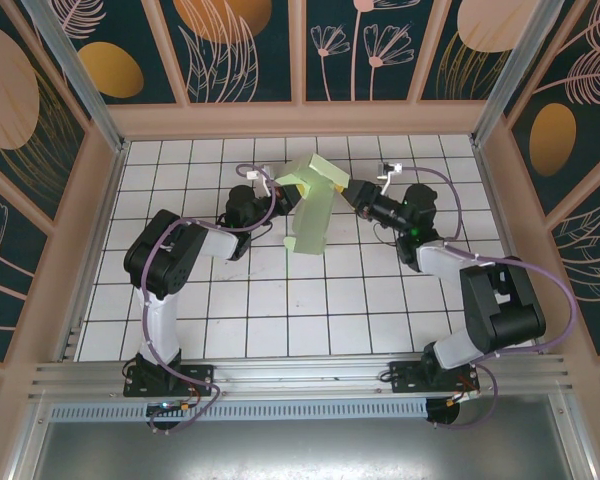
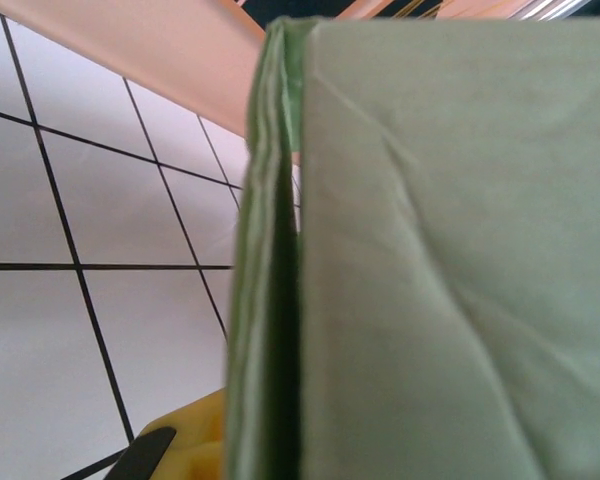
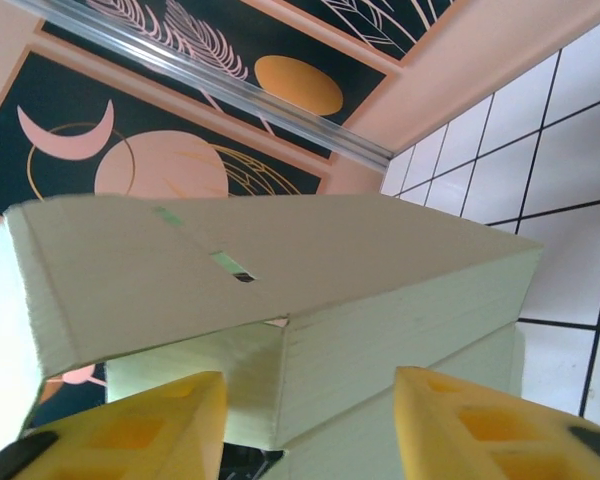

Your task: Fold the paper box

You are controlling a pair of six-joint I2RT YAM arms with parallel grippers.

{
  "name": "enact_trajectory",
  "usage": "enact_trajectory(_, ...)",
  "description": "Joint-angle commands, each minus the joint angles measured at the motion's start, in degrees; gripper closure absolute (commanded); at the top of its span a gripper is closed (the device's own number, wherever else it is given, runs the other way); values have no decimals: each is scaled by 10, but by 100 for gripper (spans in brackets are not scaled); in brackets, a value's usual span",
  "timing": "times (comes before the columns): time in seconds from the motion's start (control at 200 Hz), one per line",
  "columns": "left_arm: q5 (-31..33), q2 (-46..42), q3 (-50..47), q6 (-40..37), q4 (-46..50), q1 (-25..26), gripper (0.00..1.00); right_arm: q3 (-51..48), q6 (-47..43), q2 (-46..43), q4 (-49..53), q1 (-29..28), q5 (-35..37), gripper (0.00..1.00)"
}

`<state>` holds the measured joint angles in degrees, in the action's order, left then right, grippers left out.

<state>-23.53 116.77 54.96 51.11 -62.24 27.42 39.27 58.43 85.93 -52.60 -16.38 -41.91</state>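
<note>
The pale green paper box [image 1: 315,205] is partly folded and held up over the far middle of the table, with a long panel hanging down to the tiles. My left gripper [image 1: 280,192] pinches its left side. In the left wrist view the card [image 2: 460,280] is very close, its folded edge running down into the jaws beside one yellow finger [image 2: 195,440]. My right gripper [image 1: 352,192] is at the box's right side. In the right wrist view its yellow fingers [image 3: 160,420] stand apart on either side of a box corner [image 3: 290,330], under a slotted flap [image 3: 230,262].
The white tiled table [image 1: 280,310] is fenced by a peach rim, with its back wall [image 1: 300,118] just behind the box. Side walls stand left and right. Both arm bases sit on the near rail [image 1: 300,375].
</note>
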Motion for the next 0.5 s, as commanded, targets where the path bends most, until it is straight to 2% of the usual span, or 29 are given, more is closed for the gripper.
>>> enact_trajectory(0.0,8,5,2,-34,12,2,100,24,-13,8,43,-6,-4,58)
enact_trajectory(0.05,18,2,2,-46,26,2,100,26,-9,11,52,-6,-5,61)
enact_trajectory(0.16,43,-9,-4,-61,52,2,100,35,-11,16,90,-6,-3,75)
enact_trajectory(0.36,82,-17,-1,-75,95,2,100,35,-13,17,112,-6,8,93)
enact_trajectory(0.45,81,-13,1,-71,94,2,100,32,-10,17,103,-6,6,95)
enact_trajectory(0.495,81,-12,1,-69,93,2,100,27,-5,16,87,-6,4,92)
